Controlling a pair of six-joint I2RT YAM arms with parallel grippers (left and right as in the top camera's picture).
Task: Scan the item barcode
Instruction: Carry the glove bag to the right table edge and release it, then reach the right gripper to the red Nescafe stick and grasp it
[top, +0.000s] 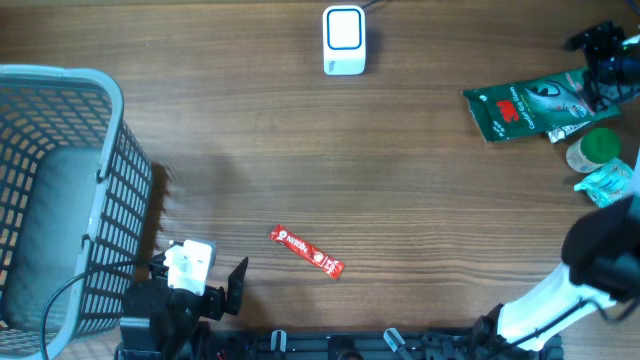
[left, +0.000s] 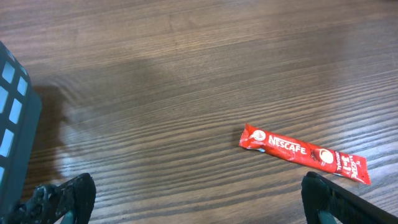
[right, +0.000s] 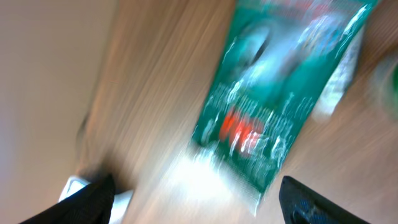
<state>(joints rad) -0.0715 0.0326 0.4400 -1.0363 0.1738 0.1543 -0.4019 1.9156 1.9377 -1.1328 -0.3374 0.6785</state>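
Nescafe stick (left: 305, 155) legible at left wrist, scanner (top: 344, 40) overhead and partly at right wrist, green pouch (right: 273, 93) blurred at right wrist, both jaws wide

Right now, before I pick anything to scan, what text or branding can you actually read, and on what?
"NESCAFE": white letters on the red sachet.
Smaller print at the sachet's right end: too small to read.
Green pouch: red logo and white print, too small overhead, blurred from the right wrist.
White scanner: no legible text.

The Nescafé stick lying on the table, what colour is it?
The Nescafé stick is red with white lettering. It shows best in the left wrist view.
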